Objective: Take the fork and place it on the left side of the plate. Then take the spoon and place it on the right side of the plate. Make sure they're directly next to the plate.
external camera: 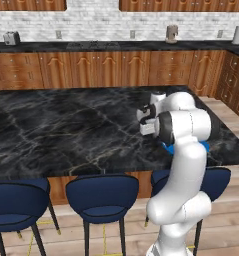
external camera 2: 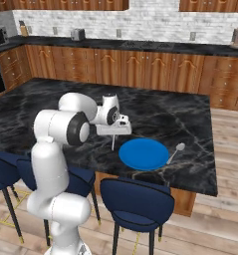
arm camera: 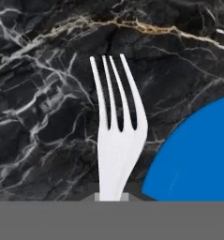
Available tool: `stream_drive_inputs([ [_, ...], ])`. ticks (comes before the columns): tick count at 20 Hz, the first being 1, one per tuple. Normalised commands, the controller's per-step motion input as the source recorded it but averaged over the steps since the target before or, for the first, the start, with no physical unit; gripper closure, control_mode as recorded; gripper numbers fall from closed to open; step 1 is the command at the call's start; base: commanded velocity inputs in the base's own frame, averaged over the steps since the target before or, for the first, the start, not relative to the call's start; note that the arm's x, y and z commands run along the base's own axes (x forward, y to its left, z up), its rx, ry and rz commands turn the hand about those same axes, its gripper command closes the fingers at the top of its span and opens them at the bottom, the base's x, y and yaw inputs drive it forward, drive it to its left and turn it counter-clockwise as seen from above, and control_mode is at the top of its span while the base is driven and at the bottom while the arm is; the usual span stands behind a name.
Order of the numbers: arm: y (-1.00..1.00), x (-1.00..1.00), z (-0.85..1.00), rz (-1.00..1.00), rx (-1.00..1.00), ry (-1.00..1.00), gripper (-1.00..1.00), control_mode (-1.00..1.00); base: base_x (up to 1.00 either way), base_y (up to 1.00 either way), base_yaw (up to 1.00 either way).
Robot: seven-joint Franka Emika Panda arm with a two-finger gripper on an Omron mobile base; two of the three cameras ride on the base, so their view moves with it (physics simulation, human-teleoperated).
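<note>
From my seat, the slim pronged silver fork reads as smooth pale metal with a flat, almost white sheen. The flat round bright blue plate looks plain, smooth and matt. I see the small round-bowled silver spoon as light metal too. The black marble island countertop is polished stone with white and gold veins. The cabinet fronts look like varnished reddish wood.

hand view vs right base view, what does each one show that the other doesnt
Hand view alone: the fork's separate prongs, close up. Right base view alone: the spoon lying by the plate's far side, the stools, the wall cabinets and the claw shut on the fork. Both: the fork, the blue plate and the black marble counter.
</note>
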Motion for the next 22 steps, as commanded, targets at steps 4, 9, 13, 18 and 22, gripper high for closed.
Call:
stream_drive_inputs([
  [4, -0.12, 0.01, -0.34, -0.01, -0.03, 0.01, 1.0, -1.0, 0.0, 0.0, 0.0],
  [9, 0.0, 0.02, -0.28, -0.08, -0.05, 0.02, 1.0, -1.0, 0.0, 0.0, 0.0],
  [13, 0.0, 0.0, -0.43, -0.09, -0.08, 0.01, 1.0, -1.0, 0.0, 0.0, 0.0],
  [18, 0.0, 0.15, -0.3, -0.05, -0.05, 0.0, 1.0, -1.0, 0.0, 0.0, 0.0],
  [22, -0.02, 0.41, -0.2, 0.0, -0.03, 0.0, 1.0, -1.0, 0.0, 0.0, 0.0],
])
